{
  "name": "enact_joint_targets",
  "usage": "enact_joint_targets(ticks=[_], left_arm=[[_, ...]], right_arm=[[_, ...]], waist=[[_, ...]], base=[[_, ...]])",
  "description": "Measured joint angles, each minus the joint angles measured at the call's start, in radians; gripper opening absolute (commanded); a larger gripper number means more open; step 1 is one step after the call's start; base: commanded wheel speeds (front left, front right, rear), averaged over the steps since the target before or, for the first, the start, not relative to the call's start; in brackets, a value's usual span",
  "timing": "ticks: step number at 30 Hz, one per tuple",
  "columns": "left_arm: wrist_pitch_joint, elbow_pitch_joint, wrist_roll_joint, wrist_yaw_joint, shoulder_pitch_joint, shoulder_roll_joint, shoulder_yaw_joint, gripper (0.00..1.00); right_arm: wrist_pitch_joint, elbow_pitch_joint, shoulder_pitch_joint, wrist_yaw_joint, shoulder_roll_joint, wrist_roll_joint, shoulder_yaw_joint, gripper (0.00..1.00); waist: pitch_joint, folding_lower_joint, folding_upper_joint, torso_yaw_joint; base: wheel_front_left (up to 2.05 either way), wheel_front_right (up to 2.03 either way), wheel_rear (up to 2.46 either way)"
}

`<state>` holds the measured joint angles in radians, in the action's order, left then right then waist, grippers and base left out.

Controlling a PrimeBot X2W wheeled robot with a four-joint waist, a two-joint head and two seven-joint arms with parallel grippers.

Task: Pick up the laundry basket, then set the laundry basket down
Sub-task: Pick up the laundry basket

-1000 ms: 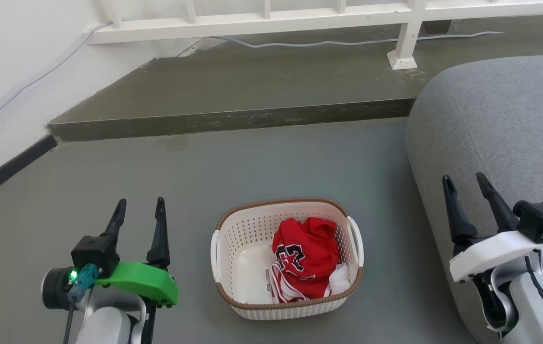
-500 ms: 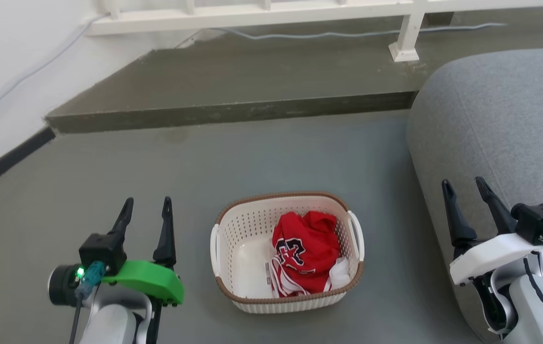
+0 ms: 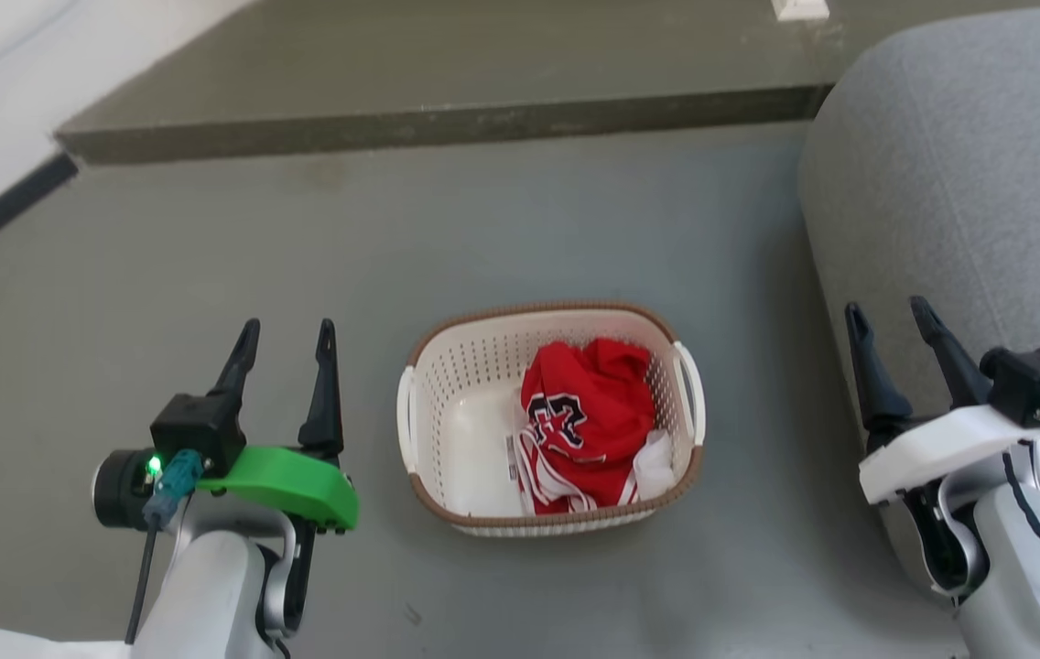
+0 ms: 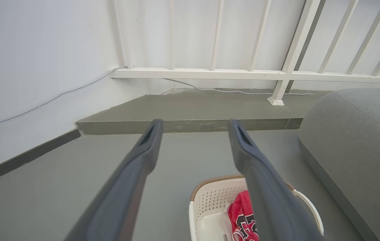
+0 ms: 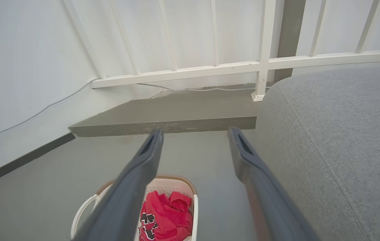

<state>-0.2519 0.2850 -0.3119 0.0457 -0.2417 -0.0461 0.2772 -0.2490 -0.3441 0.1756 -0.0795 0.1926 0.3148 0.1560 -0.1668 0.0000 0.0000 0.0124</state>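
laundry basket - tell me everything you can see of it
The laundry basket is a small cream-white perforated plastic tub, rounded-rectangular, with a brown woven-look rim and a white loop handle on each side. It stands upright on the grey floor, between the left gripper and the right gripper, touching neither. A crumpled red jersey lies inside, toward its right.

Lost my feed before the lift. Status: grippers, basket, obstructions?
Left gripper open, right gripper open, both apart from laundry basket. Basket on floor between them, red garment inside. Grey sofa close beside right gripper.
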Motion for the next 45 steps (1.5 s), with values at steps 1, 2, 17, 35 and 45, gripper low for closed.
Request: enact_joint_targets(ticks=[1,2,17,35,45], left_arm=[[0.0,0.0,0.0,0.002,-0.007,0.0,0.0,1.0],[0.0,0.0,0.0,0.008,-0.013,0.001,0.0,1.0],[0.0,0.019,0.0,0.018,-0.126,0.006,0.011,1.0],[0.0,0.069,-0.024,0.026,-0.271,0.011,0.052,1.0],[0.0,0.135,-0.042,0.026,-0.383,0.014,0.077,1.0]], right_arm=[[0.0,-0.002,0.009,-0.002,0.0,0.0,0.002,1.0],[0.0,-0.005,0.018,-0.004,0.001,0.0,0.006,1.0],[0.0,-0.031,0.151,-0.022,0.022,0.0,0.015,1.0],[-0.001,-0.062,0.291,-0.035,0.023,0.007,0.02,1.0],[-0.006,-0.101,0.396,-0.035,0.019,0.012,0.05,1.0]], waist=[[-0.011,0.0,0.0,0.0],[-0.023,0.0,0.0,0.001],[-0.21,0.0,0.0,0.005],[-0.441,0.0001,0.0,0.006],[-0.564,0.0,0.0,0.001]], base=[[0.0,0.0,0.0],[0.0,0.0,0.0],[0.0,0.0,0.0],[0.0,0.0,0.0],[0.0,0.0,0.0]])
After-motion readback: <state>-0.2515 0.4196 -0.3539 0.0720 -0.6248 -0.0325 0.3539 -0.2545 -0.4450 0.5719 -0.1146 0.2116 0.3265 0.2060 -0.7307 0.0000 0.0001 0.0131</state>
